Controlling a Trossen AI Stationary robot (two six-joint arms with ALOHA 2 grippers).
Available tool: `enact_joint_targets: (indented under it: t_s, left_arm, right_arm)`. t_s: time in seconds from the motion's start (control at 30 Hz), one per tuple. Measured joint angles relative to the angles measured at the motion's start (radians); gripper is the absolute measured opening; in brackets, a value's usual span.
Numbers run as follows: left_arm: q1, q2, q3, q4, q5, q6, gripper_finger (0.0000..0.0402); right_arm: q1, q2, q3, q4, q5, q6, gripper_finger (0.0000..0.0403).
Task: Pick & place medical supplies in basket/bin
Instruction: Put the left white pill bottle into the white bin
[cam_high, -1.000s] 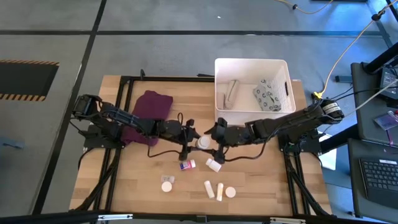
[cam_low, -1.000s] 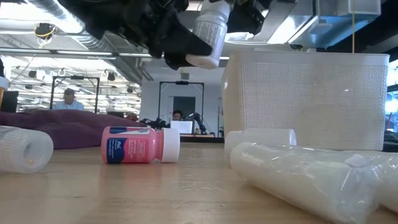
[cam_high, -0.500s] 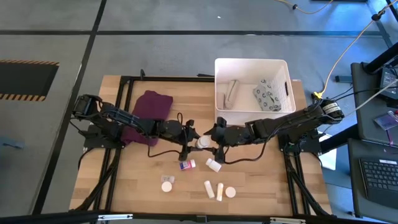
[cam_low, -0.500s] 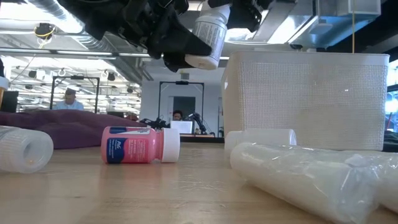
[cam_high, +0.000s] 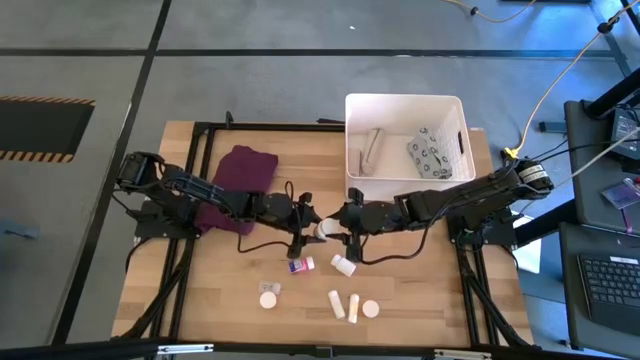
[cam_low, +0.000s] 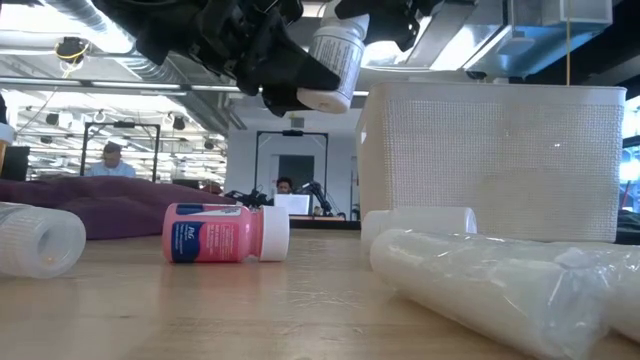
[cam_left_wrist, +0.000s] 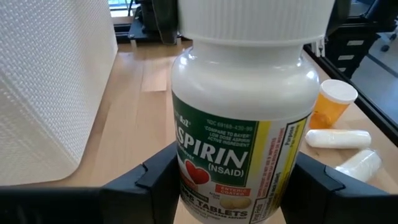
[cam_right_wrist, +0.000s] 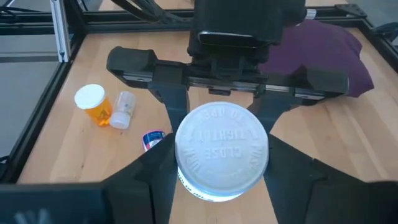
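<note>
A white aspirin bottle with a white cap hangs in the air over the table's middle, tilted in the low view. My left gripper is shut on it. My right gripper faces it from the right and is shut on its cap. Its fingers stand on either side of the cap. The white tub stands at the far right and holds a grey patterned pouch and a beige roll. My left gripper pinches the bottle's lower body between its two fingers, coming level from the table's left. The bottle is lifted clear, and its cap points away from the gripper, toward the right arm.
On the near half of the table lie a pink bottle, two orange pill bottles with round white caps and two white tubes. A purple cloth lies at the far left. People sit in the room behind.
My right gripper has closed on the bottle's cap. The left gripper keeps the bottle held in the air at about the same place.
</note>
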Motion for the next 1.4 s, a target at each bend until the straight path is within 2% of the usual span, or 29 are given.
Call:
enact_joint_targets:
  t_s: [0.17,0.43,0.67,0.83,0.9,1.0,1.1,1.17,1.27,1.4]
  left_arm:
    - [0.000,0.001,0.000,0.004,0.006,0.018,0.0212]
    - [0.005,-0.026,0.000,-0.042,0.010,0.037,0.0249]
    - [0.005,-0.162,-0.001,-0.164,0.001,0.035,0.0257]
    - [0.005,-0.278,-0.021,-0.227,-0.077,0.030,0.0254]
    - [0.005,-0.306,-0.031,-0.243,-0.120,0.031,0.0254]
    - [0.005,-0.336,-0.039,-0.247,-0.161,0.008,0.0255]
    - [0.005,-0.350,-0.039,-0.241,-0.158,-0.002,0.0254]
    - [0.005,-0.354,-0.039,-0.242,-0.156,-0.003,0.0253]
    - [0.004,-0.354,-0.039,-0.244,-0.156,-0.004,0.0254]
    - [0.005,-0.354,-0.039,-0.258,-0.156,-0.005,0.0255]
  right_arm:
    - [0.000,0.000,0.000,0.000,-0.001,-0.003,0.0190]
    - [0.000,0.000,0.002,-0.022,-0.006,-0.003,0.0190]
    - [0.001,-0.030,0.007,-0.080,0.031,-0.006,0.0190]
    - [-0.001,-0.107,0.105,-0.218,0.061,-0.005,0.0190]
    - [-0.003,-0.140,0.163,-0.293,0.107,-0.004,0.0190]
    - [-0.014,-0.181,0.255,-0.443,0.253,0.001,0.0190]
    - [-0.059,-0.213,0.336,-0.565,0.402,0.023,0.0198]
    - [-0.113,-0.229,0.365,-0.602,0.420,0.028,0.0201]
    - [-0.219,-0.245,0.375,-0.624,0.409,0.007,0.0198]
    - [-0.401,-0.242,0.375,-0.666,0.272,-0.024,0.0192]
